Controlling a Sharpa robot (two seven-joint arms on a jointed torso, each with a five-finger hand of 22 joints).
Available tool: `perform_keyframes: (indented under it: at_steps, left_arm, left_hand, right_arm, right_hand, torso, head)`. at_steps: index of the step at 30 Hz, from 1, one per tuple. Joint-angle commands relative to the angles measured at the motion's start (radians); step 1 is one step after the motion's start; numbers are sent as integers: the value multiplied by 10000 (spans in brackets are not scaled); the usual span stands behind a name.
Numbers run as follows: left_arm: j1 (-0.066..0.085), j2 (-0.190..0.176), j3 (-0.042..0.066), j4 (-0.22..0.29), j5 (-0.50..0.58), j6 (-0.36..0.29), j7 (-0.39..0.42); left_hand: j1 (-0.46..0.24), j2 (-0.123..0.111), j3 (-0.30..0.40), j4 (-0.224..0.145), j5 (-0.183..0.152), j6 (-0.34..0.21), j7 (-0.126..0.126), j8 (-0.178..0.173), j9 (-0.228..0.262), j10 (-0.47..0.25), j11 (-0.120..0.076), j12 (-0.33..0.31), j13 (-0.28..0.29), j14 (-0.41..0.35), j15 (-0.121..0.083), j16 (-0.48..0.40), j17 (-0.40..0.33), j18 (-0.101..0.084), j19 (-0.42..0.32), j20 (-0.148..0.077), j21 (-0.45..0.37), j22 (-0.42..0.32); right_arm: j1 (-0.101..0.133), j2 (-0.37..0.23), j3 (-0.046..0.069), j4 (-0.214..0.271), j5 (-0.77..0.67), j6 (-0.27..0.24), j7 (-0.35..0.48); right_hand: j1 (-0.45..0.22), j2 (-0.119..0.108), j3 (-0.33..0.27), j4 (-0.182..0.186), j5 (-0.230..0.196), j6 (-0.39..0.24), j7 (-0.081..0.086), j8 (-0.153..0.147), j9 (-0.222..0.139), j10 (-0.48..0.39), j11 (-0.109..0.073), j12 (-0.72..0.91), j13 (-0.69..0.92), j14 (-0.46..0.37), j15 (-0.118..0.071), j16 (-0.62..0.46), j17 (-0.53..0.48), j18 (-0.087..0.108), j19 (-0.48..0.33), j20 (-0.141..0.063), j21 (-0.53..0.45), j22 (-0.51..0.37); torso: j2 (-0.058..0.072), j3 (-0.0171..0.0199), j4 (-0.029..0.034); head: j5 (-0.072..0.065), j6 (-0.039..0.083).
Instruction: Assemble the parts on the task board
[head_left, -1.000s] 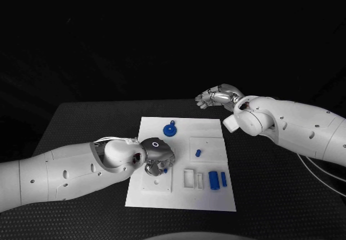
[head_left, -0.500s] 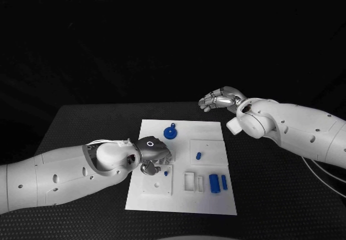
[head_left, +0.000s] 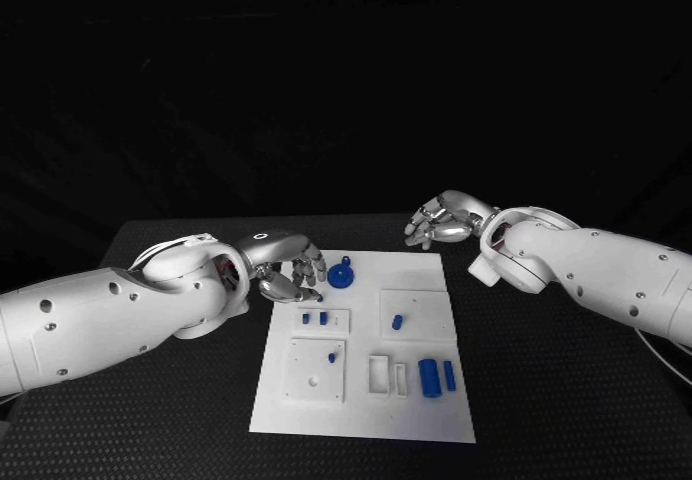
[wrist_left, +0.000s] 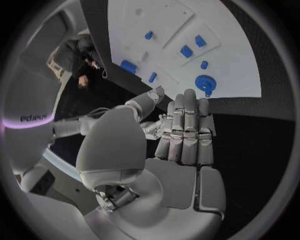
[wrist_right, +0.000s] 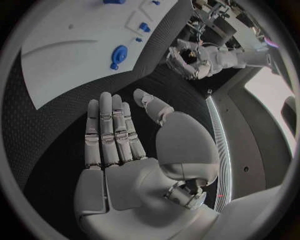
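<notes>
A black, finely textured surface (head_left: 173, 420) runs left to right; beyond its far edge the room lies dark.

My left hand (head_left: 289, 272) hovers just left of the middle, fingers curled and empty. My right hand (head_left: 444, 219) hangs far right, fingers loosely spread, empty.

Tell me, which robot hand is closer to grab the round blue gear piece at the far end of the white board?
Probably the left hand. It hovers empty right beside the round blue gear piece on the white task board. The right hand, also empty, sits beyond the board's far edge over the black table, farther from the gear.
</notes>
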Motion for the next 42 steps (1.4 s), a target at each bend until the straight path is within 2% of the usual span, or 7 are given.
perform_keyframes:
  at_steps: [1, 8, 14, 17, 23, 27, 42]
  left_arm:
    - [65, -66, 3, -402, 6666, -326, 804]
    - [81, -123, 0, -1315, 10610, -310, 2078]
    - [80, -96, -3, -1631, 10937, 447, 2490]
    - [79, -62, -4, -1640, 10942, 468, 2510]
    - [77, 33, -8, -1761, 10942, 394, 2474]
    - [77, 95, -8, -1959, 10944, 456, 2454]
    - [74, 265, -10, -2369, 11424, 602, 2401]
  left_hand:
    - [-29, 74, 15, 89, 37, 6, 138, -18, 7, -115, 14, -16, -11, -106, 11, -83, 13, -133, 5, -13, 77, 247]
    - [-16, 217, -110, 191, 35, -194, 230, -72, 3, -801, 235, -56, -128, -1026, 376, -597, -116, -45, -281, 299, -186, 147]
    - [-546, 505, -1057, 39, 42, -453, 3, -117, 16, -1332, 38, -47, -161, -1795, 733, -1157, -351, 535, 153, 664, -367, -18]
    - [-674, 595, -1318, -53, 52, -546, 4, -135, 11, -1481, 38, -11, -150, -1707, 729, -1231, -396, 816, 635, 696, -429, -208]
    - [-696, 672, -1450, -135, 51, -542, 78, -117, 12, -1447, 98, 26, -126, -1535, 716, -1215, -393, 879, 846, 697, -466, -258]
    - [-715, 730, -1552, -153, 52, -462, 296, -70, 19, -1227, 253, 129, -73, -1288, 677, -1108, -332, 932, 1026, 661, -351, -102]
    - [-744, 772, -1607, -145, 54, -505, 328, -89, 3, -1176, 344, 131, -71, -1252, 654, -1073, -296, 939, 1047, 640, -300, 38]
  right_arm:
    - [-11, -120, -116, 222, -2915, 622, -52]
    - [-100, -521, -357, 1091, -4635, 281, -290]
    - [-160, -605, -699, 1702, -5723, 95, -613]
    - [-211, -614, -846, 1930, -6019, -29, -726]
    - [-272, -622, -1104, 2262, -6420, 0, -865]
    - [-361, -576, -1153, 2347, -6876, -62, -962]
    - [-613, -295, -1270, 2309, -7219, -9, -977]
  right_hand:
    - [74, 6, 0, 7, -45, -50, 23, -46, -20, 47, 49, -82, 11, 206, -66, 32, 115, 55, 199, -67, 87, -15]
    - [142, -175, -125, 9, -16, -120, 9, -65, -26, 1, 86, -295, 24, 883, -344, 192, 546, 55, 873, -332, 417, 16]
    - [-48, -546, -255, 65, -344, -360, -96, -163, -67, -603, 268, -746, -144, 1270, -279, 251, 881, 55, 1267, -489, 632, 31]
    - [-171, -698, -349, 88, -383, -427, -96, -183, -73, -679, 287, -811, -175, 1362, -266, 262, 970, 55, 1360, -529, 693, 42]
    - [-326, -909, -482, 114, -419, -531, -28, -210, -80, -724, 296, -865, -204, 1435, -267, 247, 1087, 55, 1440, -581, 751, 48]
    - [-371, -968, -532, 121, -445, -540, 7, -198, -72, -693, 283, -862, -205, 1462, -281, 234, 1147, 55, 1465, -599, 772, 49]
    - [-137, -862, -414, 101, -697, -369, 2, -49, -4, -450, 195, -780, -172, 1625, -368, 167, 1429, 55, 1598, -678, 892, 62]
  torso:
    - [-7, -4, -23]
    - [8, -8, 20]
    - [-6, -11, -11]
    - [0, -21, -3]
    - [5, -20, 1]
    - [25, -21, -1]
    - [29, -19, 16]
  head:
    - [-17, 63]
    - [-218, 194]
    - [-221, 206]
    - [-233, 206]
    - [-223, 192]
    - [-259, 198]
    - [-189, 30]
